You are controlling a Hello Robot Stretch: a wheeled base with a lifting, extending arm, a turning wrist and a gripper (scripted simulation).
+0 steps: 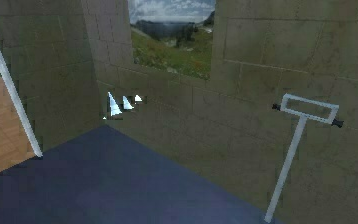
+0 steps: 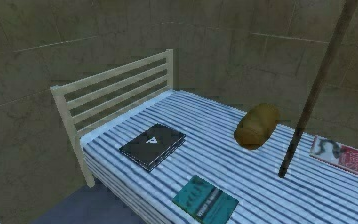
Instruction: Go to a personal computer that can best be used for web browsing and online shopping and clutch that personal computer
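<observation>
So we've got a black book lying flat and closed on the striped bed, up near the slatted headboard. A teal book sits toward the bottom edge, with a brown lump and a magazine further along. Ahead it's a wall corner with a landscape picture over dark blue floor, and as for the tool's state, honestly we can't tell.

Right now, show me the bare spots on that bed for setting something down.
Free: the striped cover between the dark flat slab and the brown cushion, and along the headboard. Crowded: around the teal book, dark pole and magazine.
</observation>
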